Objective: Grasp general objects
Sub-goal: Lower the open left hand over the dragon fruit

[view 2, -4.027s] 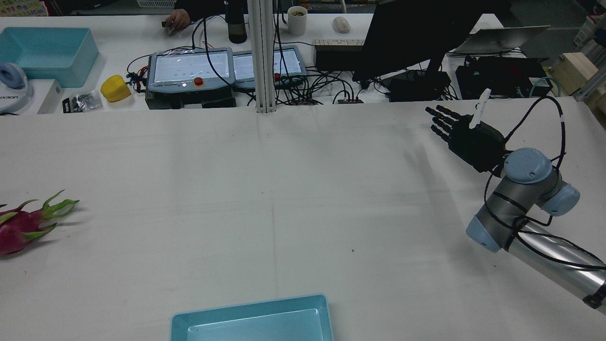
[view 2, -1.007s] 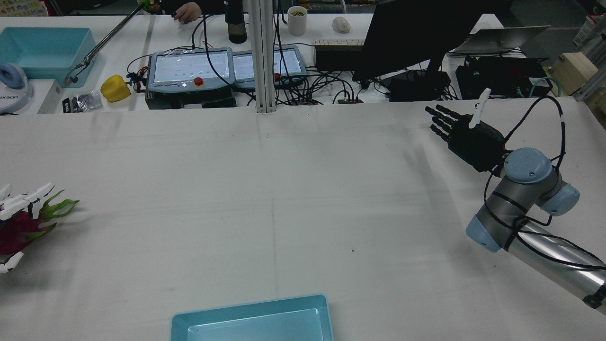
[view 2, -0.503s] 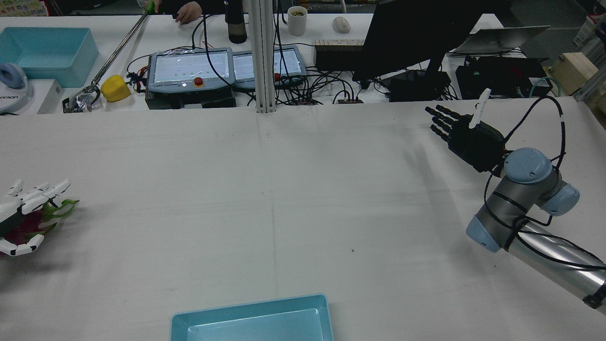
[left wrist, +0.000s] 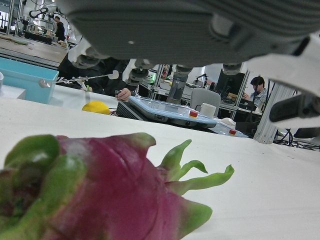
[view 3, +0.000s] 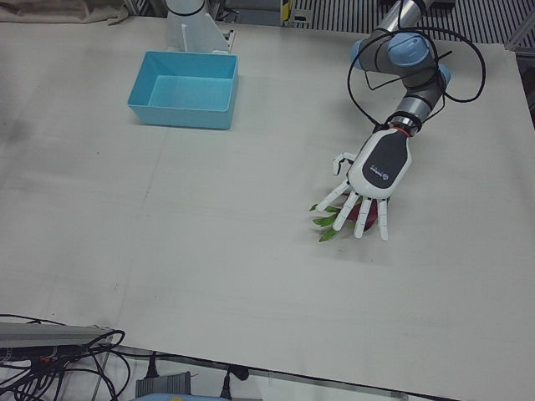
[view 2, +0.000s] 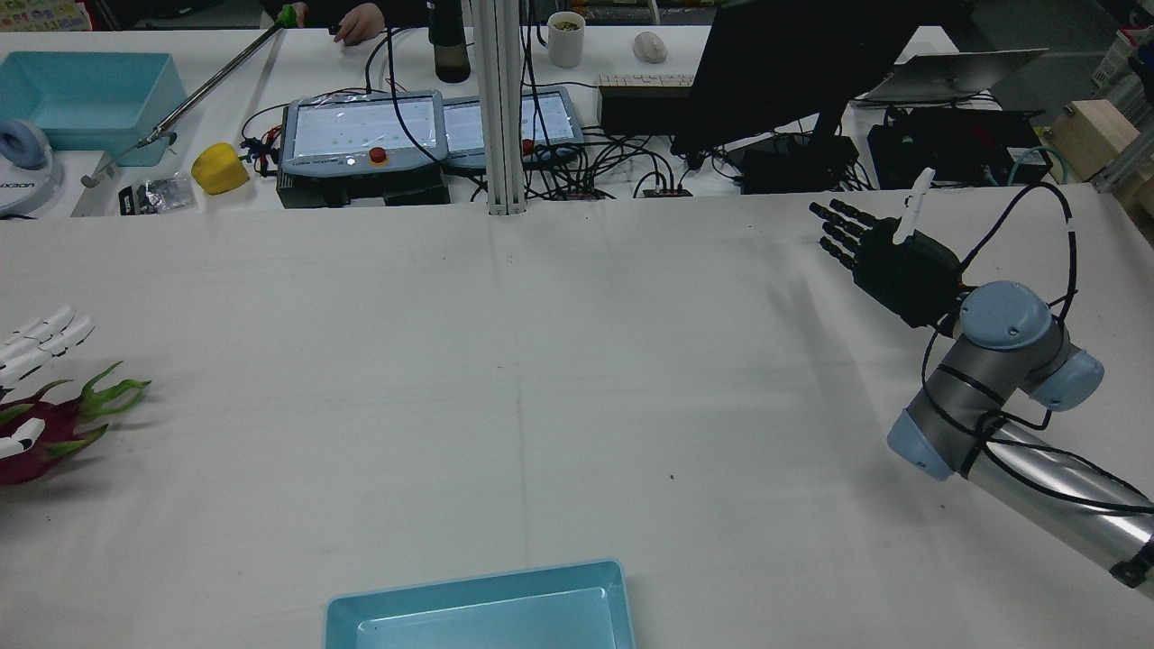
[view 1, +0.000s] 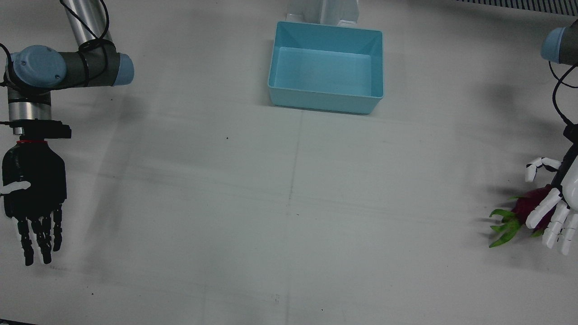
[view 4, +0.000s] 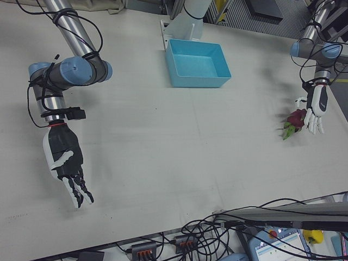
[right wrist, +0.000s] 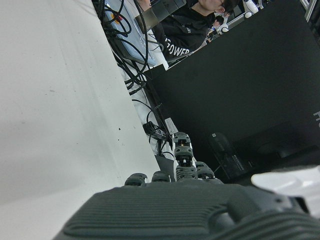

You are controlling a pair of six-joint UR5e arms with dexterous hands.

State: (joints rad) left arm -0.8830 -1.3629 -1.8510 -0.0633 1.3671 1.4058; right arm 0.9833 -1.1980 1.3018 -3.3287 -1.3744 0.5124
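Dragon fruit (view 3: pixel 361 213) lies on the white table (view 1: pixel 289 203) near its left edge, partly hidden beneath the white left hand (view 3: pixel 374 174), whose fingers are spread apart above it and hold nothing; whether they touch the fruit cannot be told. Its long axis runs across the table, green tips pointing toward the middle. The black right hand (view 1: pixel 34 198) hovers with fingers extended and empty over the far right side, well apart from the blue bin (view 1: pixel 326 67) at the near edge.

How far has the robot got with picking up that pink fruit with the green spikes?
Nothing looks finished: the pink dragon fruit with green spikes lies on the white table. The white left hand hovers over it, fingers spread. Closing, lifting and perhaps carrying it to the empty blue plastic bin remain. The black right hand is open, far off.
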